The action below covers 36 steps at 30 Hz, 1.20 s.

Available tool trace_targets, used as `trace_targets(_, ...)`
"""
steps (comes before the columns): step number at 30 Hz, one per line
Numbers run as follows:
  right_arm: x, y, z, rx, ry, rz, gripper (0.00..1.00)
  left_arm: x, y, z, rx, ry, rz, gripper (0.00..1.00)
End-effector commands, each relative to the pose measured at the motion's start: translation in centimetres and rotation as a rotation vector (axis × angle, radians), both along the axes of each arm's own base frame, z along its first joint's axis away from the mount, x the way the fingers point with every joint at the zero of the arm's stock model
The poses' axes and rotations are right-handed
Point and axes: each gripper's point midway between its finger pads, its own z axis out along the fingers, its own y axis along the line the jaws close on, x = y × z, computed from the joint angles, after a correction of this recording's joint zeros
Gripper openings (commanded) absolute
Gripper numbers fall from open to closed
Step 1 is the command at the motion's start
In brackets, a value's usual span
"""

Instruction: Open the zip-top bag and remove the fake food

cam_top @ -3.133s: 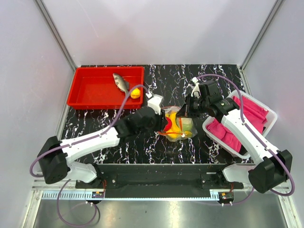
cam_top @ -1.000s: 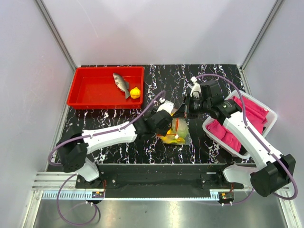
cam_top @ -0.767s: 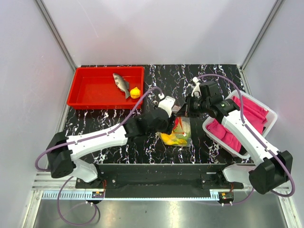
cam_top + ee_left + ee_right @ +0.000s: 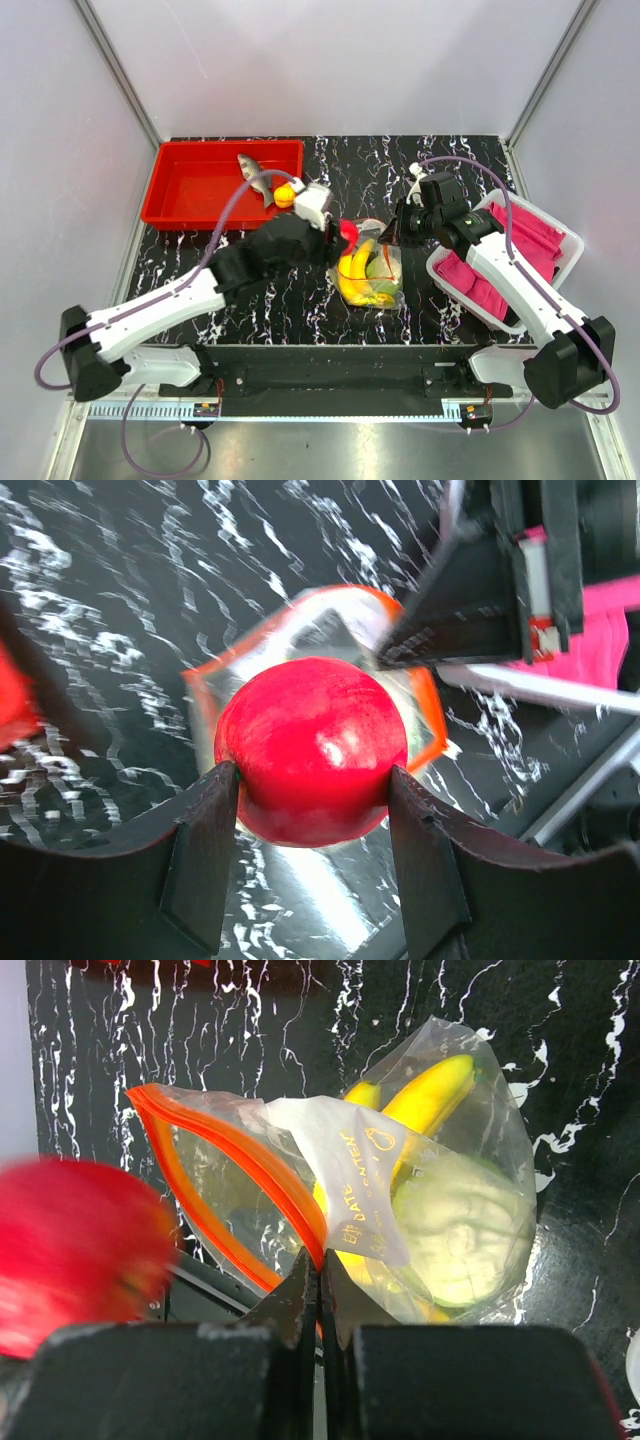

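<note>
While you look down from above, your zip-top bag (image 4: 372, 278) lies near the middle of the black marbled table (image 4: 350, 160), toward its near edge, with the yellow banana bunch (image 4: 352, 278) and a green piece (image 4: 382, 268) inside it. Just beyond, your right gripper (image 4: 392, 237) is pinched tight on the bag's orange-red zip strip at the far right of its mouth. Its wrist camera shows both fingers closed together on that strip, and the mouth gapes open to the left. Your left gripper (image 4: 340, 232) holds the red round fruit (image 4: 348, 230) outside the bag, at the far left edge of the mouth, with its jaws partway apart and pressed against the fruit's sides. To the right of the bag, a white bin (image 4: 572, 242) holds pink cloth (image 4: 520, 240). At the far left, a red tray (image 4: 170, 190) holds the grey-silver fish (image 4: 252, 172), and the small yellow-orange fruit (image 4: 284, 196) sits just beside it
</note>
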Motion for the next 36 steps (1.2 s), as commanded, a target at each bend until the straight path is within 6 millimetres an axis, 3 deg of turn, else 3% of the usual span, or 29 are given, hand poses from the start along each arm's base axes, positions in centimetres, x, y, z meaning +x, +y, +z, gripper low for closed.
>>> trace_targets(1,0.4,-0.8,0.0,-0.044,-0.023,-0.014,0.0,1.8,3.7,4.5,-0.096,-0.091,0.081,0.0)
trace_targets(4,0.2,-0.8,0.1,-0.039,-0.019,-0.008,0.0,4.7,7.6,5.1,-0.099,-0.077,0.212,0.0)
trace_targets(5,0.2,-0.7,0.3,-0.036,-0.024,-0.007,0.0,6.5,9.7,5.0,-0.101,-0.065,0.295,0.0)
trace_targets(7,0.3,-0.7,0.1,-0.039,-0.021,-0.008,0.0,8.3,11.6,4.9,-0.119,-0.06,0.358,0.0)
trace_targets(8,0.4,-0.7,0.3,-0.037,-0.023,-0.007,0.0,10.2,13.5,5.0,-0.144,-0.058,0.436,0.0)
trace_targets(10,0.4,-0.6,0.4,-0.033,-0.023,-0.004,0.0,12.1,15.1,4.8,-0.165,-0.06,0.491,0.0)
trace_targets(11,0.4,-0.5,0.5,-0.028,-0.024,-0.002,0.0,14.1,16.6,4.6,-0.191,-0.074,0.551,0.0)
trace_targets(13,0.5,-0.4,0.8,-0.025,-0.028,0.001,0.0,16.2,17.6,4.4,-0.222,-0.062,0.575,0.0)
trace_targets(14,0.5,-0.4,0.9,-0.023,-0.032,0.005,0.0,18.4,18.7,3.3,-0.231,-0.047,0.615,0.0)
trace_targets(16,0.4,-0.3,1.1,-0.017,-0.033,0.007,0.0,20.9,19.2,3.9,-0.238,-0.065,0.634,0.0)
trace_targets(17,0.3,-0.2,1.3,-0.01,-0.033,0.011,0.0,23.0,19.6,1.6,-0.214,-0.023,0.66,0.0)
trace_targets(19,0.2,-0.1,1.3,-0.003,-0.029,0.016,0.0,25.5,19.3,2.1,-0.242,-0.012,0.654,0.0)
trace_targets(20,0.1,0.0,1.4,0.005,-0.028,0.018,0.0,27.3,19.6,-0.5,-0.222,0.041,0.671,0.0)
trace_targets(22,0.1,0.0,1.3,0.004,-0.023,0.018,0.0,29.9,19.5,-2.3,-0.247,0.075,0.681,0.0)
trace_targets(25,0.0,0.0,1.1,0.0,-0.02,0.02,0.0,32.5,18.5,-5.0,-0.3,0.118,0.65,0.0)
trace_targets(27,0.0,0.1,1.1,0.005,-0.015,0.023,0.0,34.0,18.4,-4.8,-0.311,0.117,0.655,0.0)
trace_targets(28,0.1,0.2,1.0,0.007,-0.013,0.023,0.0,34.5,18.4,-7.0,-0.286,0.158,0.667,0.0)
trace_targets(29,0.0,0.2,1.1,0.009,-0.011,0.024,0.0,35.4,18.2,-6.3,-0.295,0.142,0.666,0.0)
trace_targets(31,0.0,0.2,1.2,0.012,-0.015,0.024,0.0,36.1,17.8,-8.0,-0.278,0.164,0.649,0.0)
trace_targets(33,0.0,0.3,1.4,0.018,-0.017,0.03,0.0,36.9,17.3,-7.9,-0.282,0.159,0.623,0.12)
trace_targets(34,0.0,0.3,1.4,0.017,-0.018,0.031,0.0,36.8,17.4,-9.6,-0.255,0.203,0.63,0.2)
trace_targets(35,0.0,0.3,1.4,0.018,-0.015,0.029,0.0,36.8,17.3,-9.9,-0.25,0.214,0.625,0.36)
trace_targets(36,0.0,0.3,1.4,0.018,-0.015,0.029,0.0,36.7,17.4,-10.5,-0.239,0.223,0.63,0.44)
